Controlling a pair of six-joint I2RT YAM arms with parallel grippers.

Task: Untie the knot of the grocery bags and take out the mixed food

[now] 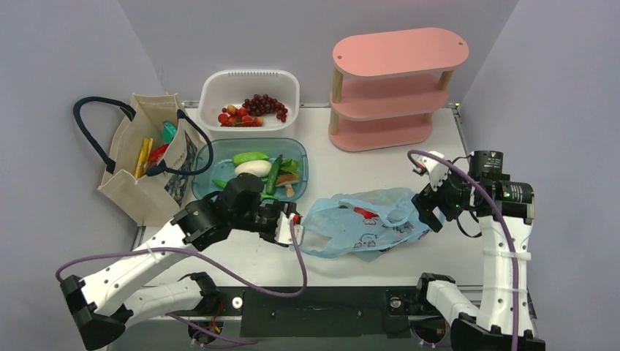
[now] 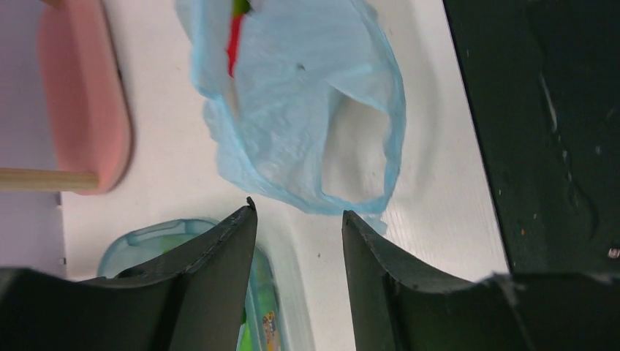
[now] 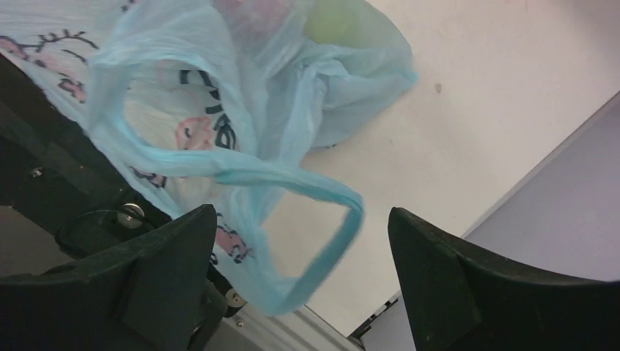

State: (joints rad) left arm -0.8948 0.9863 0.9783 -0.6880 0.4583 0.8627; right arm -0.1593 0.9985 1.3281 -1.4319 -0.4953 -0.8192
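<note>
- White tabletop point(image 1: 380, 164) is being occupied by the light blue plastic bag point(image 1: 365, 223), slumped between the arms.
- Left end effector point(image 2: 298, 212) and right end effector point(image 3: 301, 212) are being held open, empty.
- Film is being judged limp and slippery; a handle loop point(image 3: 322, 191) is being favoured for gripping.

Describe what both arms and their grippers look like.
The left arm and right arm have white links with black joint housings. A purple cable runs loosely along each. The left gripper and right gripper each carry two dark, curved fingers tapering to tips.
</note>
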